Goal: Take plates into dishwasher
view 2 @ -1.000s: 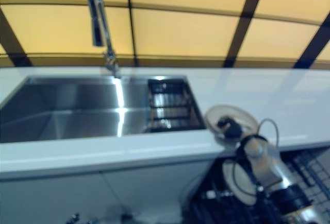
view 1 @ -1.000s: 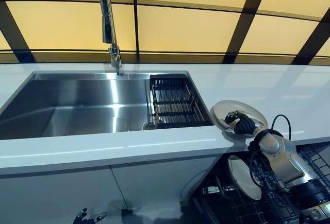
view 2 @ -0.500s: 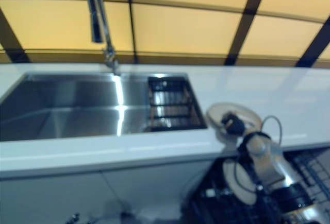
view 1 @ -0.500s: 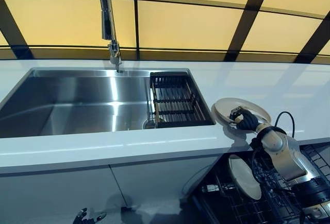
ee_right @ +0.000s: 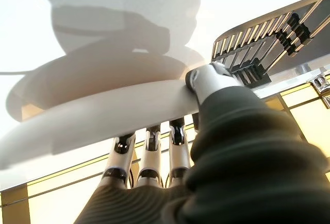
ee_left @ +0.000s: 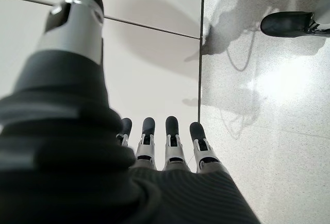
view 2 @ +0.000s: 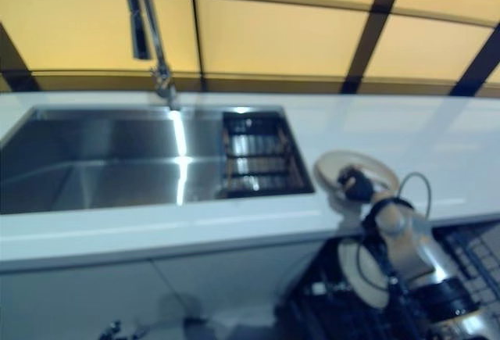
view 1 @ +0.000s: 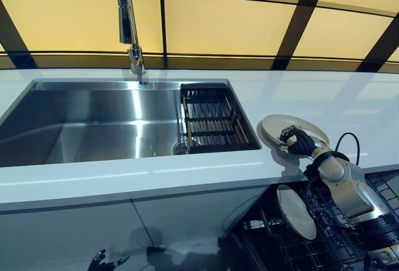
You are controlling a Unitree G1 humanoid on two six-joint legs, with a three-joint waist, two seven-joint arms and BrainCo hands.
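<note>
A pale round plate (view 1: 278, 125) lies on the white counter (view 1: 187, 174) to the right of the sink. My right hand (view 1: 299, 142) is on its near right rim. In the right wrist view my fingers (ee_right: 149, 149) reach over the plate (ee_right: 103, 116) and my thumb (ee_right: 209, 80) is underneath, pinching the rim. A second plate (view 1: 296, 212) stands on edge in the open dishwasher rack (view 1: 349, 240) below the counter. My left hand (view 1: 106, 262) hangs low by the floor, with its fingers (ee_left: 172, 136) straight and empty.
A steel sink (view 1: 93, 121) with a dark slatted rack (view 1: 212, 121) at its right end fills the left of the counter. A tall faucet (view 1: 128, 22) stands behind it. White cabinet fronts (view 1: 75, 233) lie below the counter.
The whole view has shifted a little. My right hand stays on the plate's rim, with barely any movement. The left hand has not moved.
</note>
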